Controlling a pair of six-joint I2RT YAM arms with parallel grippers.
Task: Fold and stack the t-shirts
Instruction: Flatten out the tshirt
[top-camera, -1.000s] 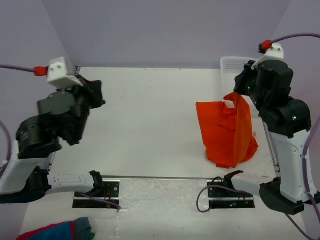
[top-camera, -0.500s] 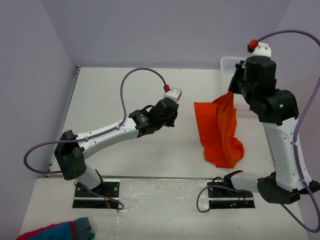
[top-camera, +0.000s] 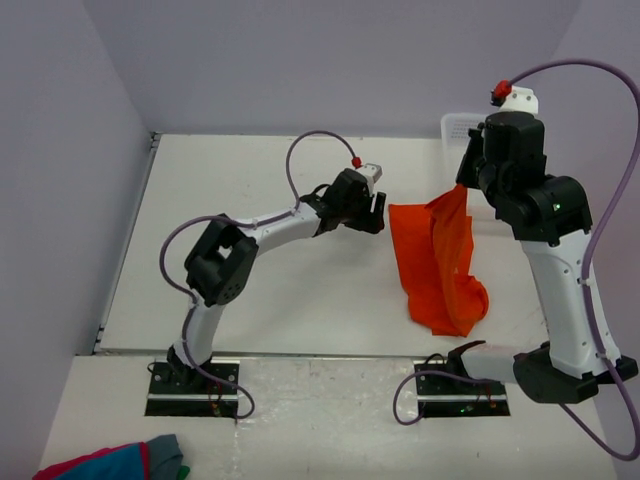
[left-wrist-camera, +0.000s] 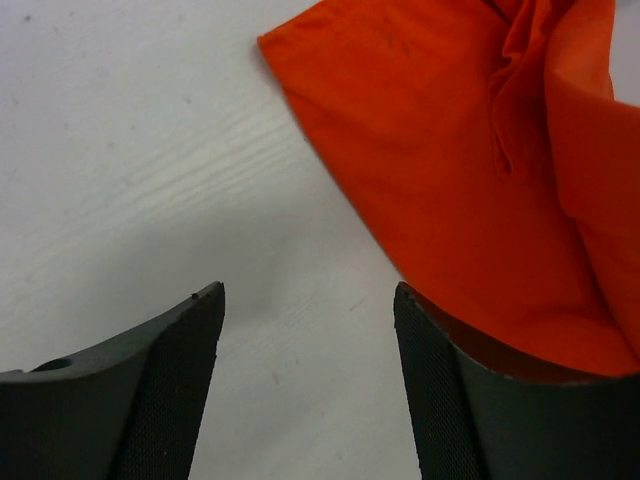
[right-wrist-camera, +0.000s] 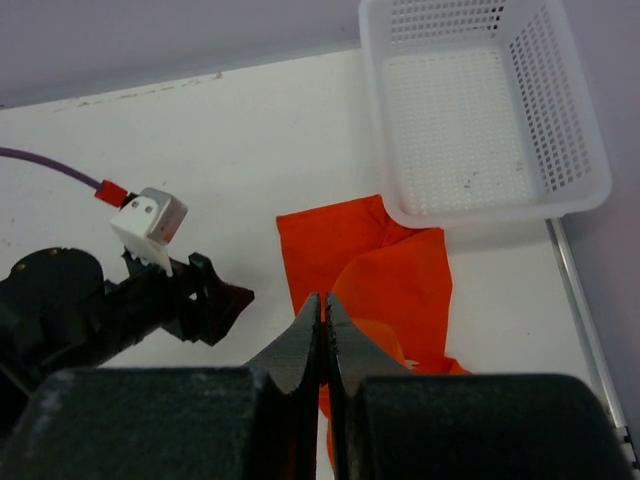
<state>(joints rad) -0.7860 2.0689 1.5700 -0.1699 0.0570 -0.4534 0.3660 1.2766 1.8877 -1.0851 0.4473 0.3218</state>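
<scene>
A bright orange t-shirt (top-camera: 440, 270) lies crumpled right of the table's middle, one part pulled up into a peak. My right gripper (top-camera: 463, 187) is shut on that peak, and its closed jaws (right-wrist-camera: 323, 300) show orange cloth (right-wrist-camera: 400, 280) below them. My left gripper (top-camera: 381, 213) reaches across the table to the shirt's upper left corner. In the left wrist view its jaws (left-wrist-camera: 305, 295) are open over bare table, with the shirt's edge (left-wrist-camera: 450, 150) just past the right finger (left-wrist-camera: 440, 380). Nothing is between those fingers.
A white plastic basket (top-camera: 458, 125) stands at the back right, empty in the right wrist view (right-wrist-camera: 372, 100). A red, blue and grey cloth bundle (top-camera: 110, 465) lies at the near left edge, in front of the arm bases.
My left arm swung from the far left across to the shirt's corner and its jaws opened. My right gripper kept its hold and lowered the cloth a little.
</scene>
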